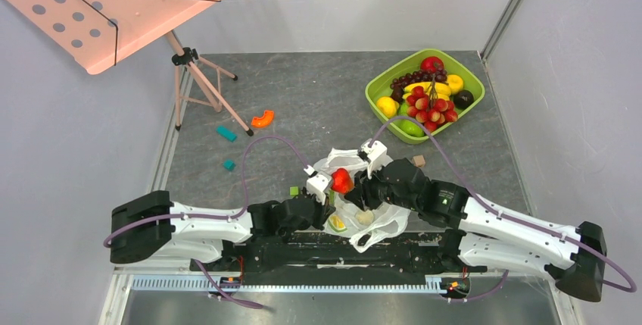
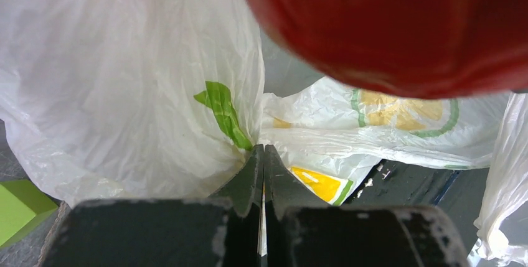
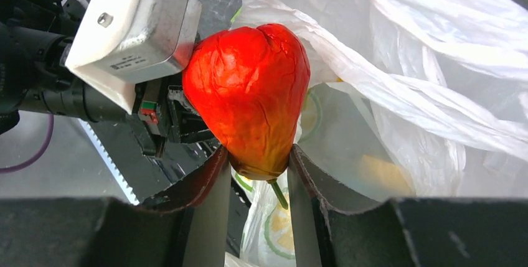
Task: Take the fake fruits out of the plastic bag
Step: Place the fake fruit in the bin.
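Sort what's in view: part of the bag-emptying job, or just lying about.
Job: plastic bag; red fruit in right gripper; left gripper pinching the bag; yellow-green piece, pale piece inside.
Lying about: green tray; orange block; teal block; music stand.

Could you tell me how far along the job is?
Looks done: a bunch of red-and-yellow balls in the green tray. In hand: the right tool grips a red fake fruit above the translucent white plastic bag, pinched by the left tool. Left: yellow-green slice, pale piece inside it.

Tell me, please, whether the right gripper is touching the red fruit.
Touching. The right wrist view shows the right gripper with both fingers pressed against the narrow end of the red fruit, no gap.
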`<state>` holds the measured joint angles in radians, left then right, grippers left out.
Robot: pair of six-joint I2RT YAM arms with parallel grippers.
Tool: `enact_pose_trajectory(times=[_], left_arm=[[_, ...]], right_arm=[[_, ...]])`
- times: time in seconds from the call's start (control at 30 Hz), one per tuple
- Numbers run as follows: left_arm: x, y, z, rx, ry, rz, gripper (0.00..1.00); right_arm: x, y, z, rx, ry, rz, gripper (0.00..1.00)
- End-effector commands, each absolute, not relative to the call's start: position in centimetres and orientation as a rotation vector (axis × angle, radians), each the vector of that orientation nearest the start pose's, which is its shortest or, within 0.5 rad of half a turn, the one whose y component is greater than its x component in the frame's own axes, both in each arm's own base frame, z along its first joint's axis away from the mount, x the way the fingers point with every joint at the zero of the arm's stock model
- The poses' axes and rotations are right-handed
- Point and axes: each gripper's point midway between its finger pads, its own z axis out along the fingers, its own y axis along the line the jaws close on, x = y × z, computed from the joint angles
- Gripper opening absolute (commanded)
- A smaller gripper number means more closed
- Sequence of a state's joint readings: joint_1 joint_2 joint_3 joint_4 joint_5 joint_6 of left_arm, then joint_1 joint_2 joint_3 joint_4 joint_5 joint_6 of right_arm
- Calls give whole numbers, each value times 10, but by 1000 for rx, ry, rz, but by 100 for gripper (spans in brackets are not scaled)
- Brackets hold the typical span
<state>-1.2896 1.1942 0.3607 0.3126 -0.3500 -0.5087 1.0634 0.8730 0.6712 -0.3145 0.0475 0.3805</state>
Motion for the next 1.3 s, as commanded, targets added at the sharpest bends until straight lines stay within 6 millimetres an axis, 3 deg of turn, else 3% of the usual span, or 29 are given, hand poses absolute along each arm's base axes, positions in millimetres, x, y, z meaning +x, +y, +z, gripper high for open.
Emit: enact_pose_trajectory(times=[0.0,0.2,0.4,0.5,0.7,0.83,1.03,1.27], left_arm=[[135,-303,76,533,2043,-751,2],[136,-300,79,526,2034,-745,2],[137,-297,82,514,2021,-746,2],[137,-295,81,514,2022,-742,2],[136,-293,79,511,2028,-742,2],[136,-292,80,511,2024,-744,2],[136,-292,80,510,2024,-740,2],[135,-292,80,513,2025,-750,2]], right_arm=[[158,286,215,-639,1927,852,19],[171,288,227,-596,1912,813,19],[193,279,242,-535,1907,687,18],[204,278,257,-517,1885,673,17],[240,264,297,-464,1834,608,15],[268,246,310,-429,1833,575,15],[315,214,307,-348,1874,425,14],[377,174,272,-247,1960,181,14]])
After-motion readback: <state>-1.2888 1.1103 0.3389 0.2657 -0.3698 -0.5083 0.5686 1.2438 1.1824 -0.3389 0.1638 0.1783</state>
